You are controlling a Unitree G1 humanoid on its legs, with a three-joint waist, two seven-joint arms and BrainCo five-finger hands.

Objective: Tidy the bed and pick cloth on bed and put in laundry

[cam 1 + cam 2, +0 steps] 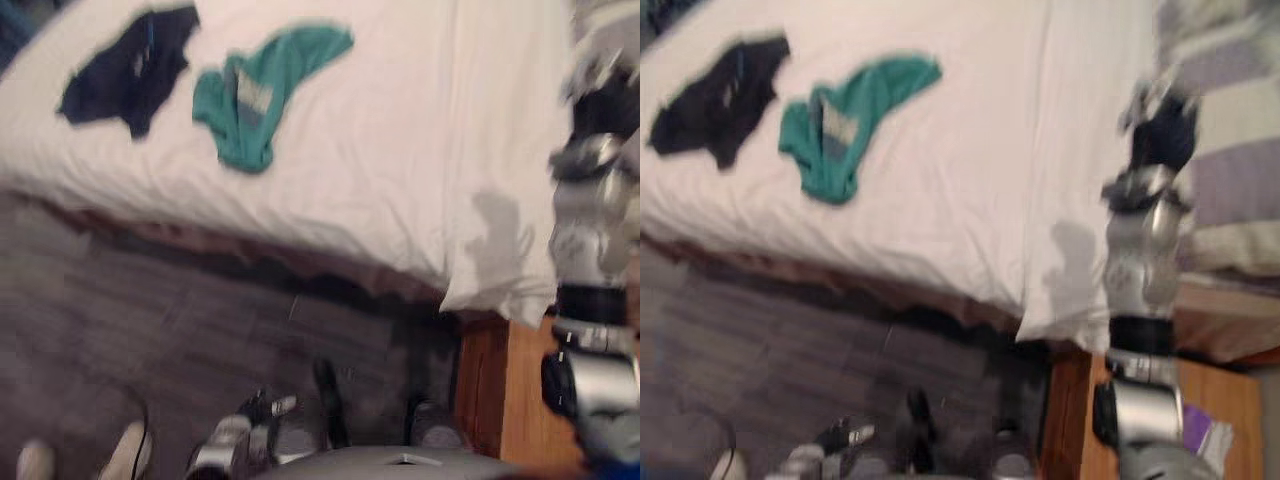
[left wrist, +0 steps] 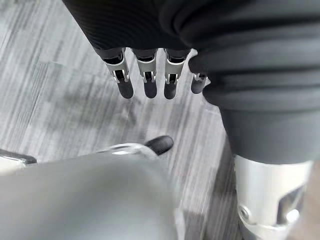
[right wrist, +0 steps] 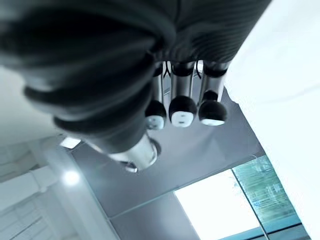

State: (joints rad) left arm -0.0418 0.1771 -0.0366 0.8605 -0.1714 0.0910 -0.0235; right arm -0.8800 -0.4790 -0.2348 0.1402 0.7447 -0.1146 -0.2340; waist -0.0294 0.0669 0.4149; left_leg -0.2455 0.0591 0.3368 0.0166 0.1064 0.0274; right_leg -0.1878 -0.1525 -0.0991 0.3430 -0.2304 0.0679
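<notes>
A teal cloth (image 1: pixel 262 92) lies crumpled on the white bed (image 1: pixel 420 150). To its left, near the bed's far left, lies a dark navy cloth (image 1: pixel 130 72). My right hand (image 1: pixel 1162 125) is raised over the right side of the bed, beside a striped pillow (image 1: pixel 1235 170), well apart from both cloths. Its fingers (image 3: pixel 182 107) are relaxed and hold nothing. My left hand (image 2: pixel 150 82) hangs low over the grey floor in front of the bed, with straight fingers and nothing in it.
A wooden nightstand (image 1: pixel 505 400) stands at the bed's near right corner, with a purple and white item (image 1: pixel 1205 430) on it. A person's light shoes (image 1: pixel 125 450) show at the lower left on the grey plank floor (image 1: pixel 150 330).
</notes>
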